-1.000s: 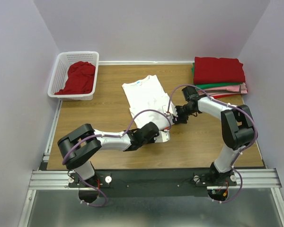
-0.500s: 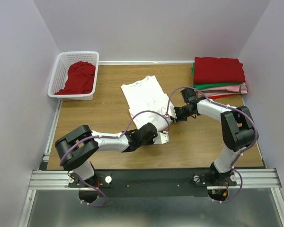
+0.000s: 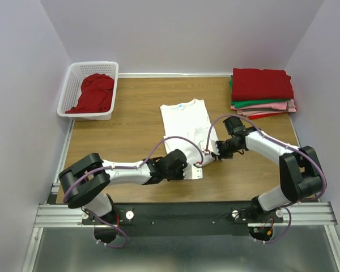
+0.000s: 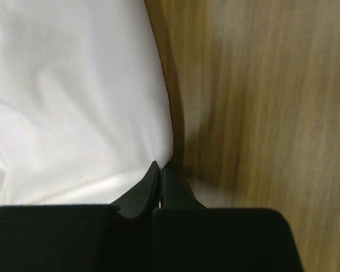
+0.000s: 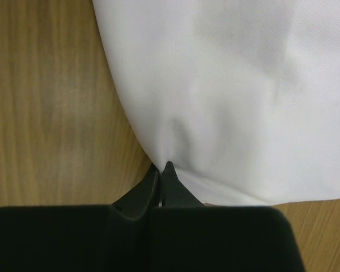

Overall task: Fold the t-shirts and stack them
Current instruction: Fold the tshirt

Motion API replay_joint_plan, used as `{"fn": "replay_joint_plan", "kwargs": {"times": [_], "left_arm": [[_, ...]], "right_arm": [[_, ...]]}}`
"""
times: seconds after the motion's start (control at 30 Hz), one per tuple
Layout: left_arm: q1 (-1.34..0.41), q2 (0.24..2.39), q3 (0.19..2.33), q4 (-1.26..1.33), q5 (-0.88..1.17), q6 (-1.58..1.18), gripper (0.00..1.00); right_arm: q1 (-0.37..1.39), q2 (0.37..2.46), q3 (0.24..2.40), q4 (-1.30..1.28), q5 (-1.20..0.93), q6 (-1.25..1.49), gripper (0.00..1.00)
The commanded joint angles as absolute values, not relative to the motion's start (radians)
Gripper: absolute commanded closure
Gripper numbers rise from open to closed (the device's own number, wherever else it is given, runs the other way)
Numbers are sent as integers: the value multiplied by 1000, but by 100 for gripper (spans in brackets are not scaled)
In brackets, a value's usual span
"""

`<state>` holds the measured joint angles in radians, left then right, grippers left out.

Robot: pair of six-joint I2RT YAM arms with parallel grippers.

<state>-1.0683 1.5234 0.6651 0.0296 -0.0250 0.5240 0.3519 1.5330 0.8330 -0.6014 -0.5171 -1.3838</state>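
Pinching the near end of a white tee (image 3: 184, 122), both arms reach low over the table (image 3: 130, 141) from its near edge. The tee lies flat mid-table, with the neck and its blue label (image 3: 183, 105) at the far end and the hem toward the robot.

L gripper (image 4: 160, 169): jaws together, clamped on the tee's edge. Its wrist view shows the black tips meeting with white cloth drawn into them and bare wood alongside. R gripper (image 5: 160, 168): also clamped on the tee, with a small pucker running up from the tips. From above, the two grips sit near each other at the tee's near end, the L one nearer and slightly left. The arms hide the exact hem line, so these are prob. the hem corners, though I can't tell for sure.

Why two grips: holding both sides of one end keeps the cloth taut and level, so it can likely be drawn toward the robot and to the right w/o skewing.

Far right: a neat stack (image 3: 262, 84), red on top with green and pink under, squared up and well apart from the work area. That's prob. where this tee ends up. Far left: a basket (image 3: 68, 85) holds a crumpled red tee (image 3: 95, 90), not yet folded. Task looks past halfway.
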Motion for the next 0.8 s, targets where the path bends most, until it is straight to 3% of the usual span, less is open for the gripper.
{"fn": "replay_joint_plan", "kwargs": {"times": [0.0, 0.2, 0.43, 0.77], "left_arm": [[-1088, 1483, 670, -40, 103, 532, 100], [-1094, 1468, 701, -100, 178, 540, 100], [-1094, 1365, 724, -156, 129, 535, 100], [-1046, 1304, 816, -138, 49, 618, 100]], "right_arm": [[357, 1422, 793, -725, -546, -1371, 100], [357, 1290, 758, -836, -584, -1350, 100], [357, 1184, 758, -876, -594, -1272, 99], [357, 1199, 943, -876, -531, -1085, 100]]}}
